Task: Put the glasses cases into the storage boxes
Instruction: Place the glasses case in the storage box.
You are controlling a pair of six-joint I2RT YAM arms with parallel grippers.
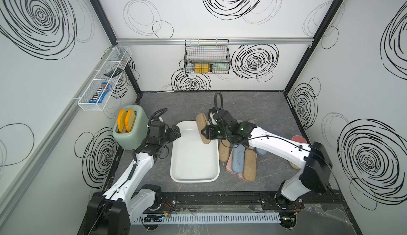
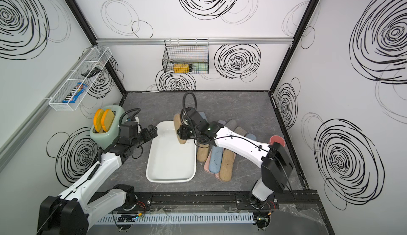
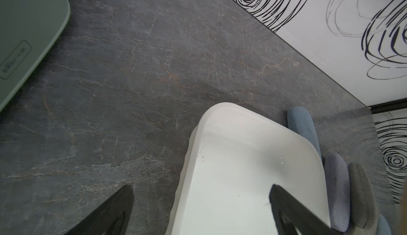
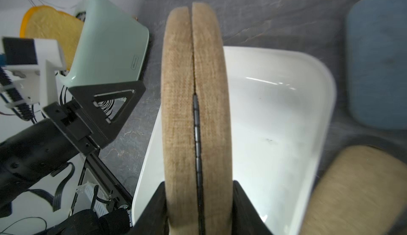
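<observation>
Your right gripper [image 1: 206, 133] pinches one tan case [image 1: 200, 120] on edge over the far right corner of the single white tray [image 1: 193, 180], long axis running far to near. Your left gripper [image 3: 201, 187] stands spread. At least nine more cases [image 2: 217, 161] lie heaped right of the tray.

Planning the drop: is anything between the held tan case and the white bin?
Nothing visible. The tan case, gripped by the right end effector, hangs over the white bin's bare far end.
</observation>
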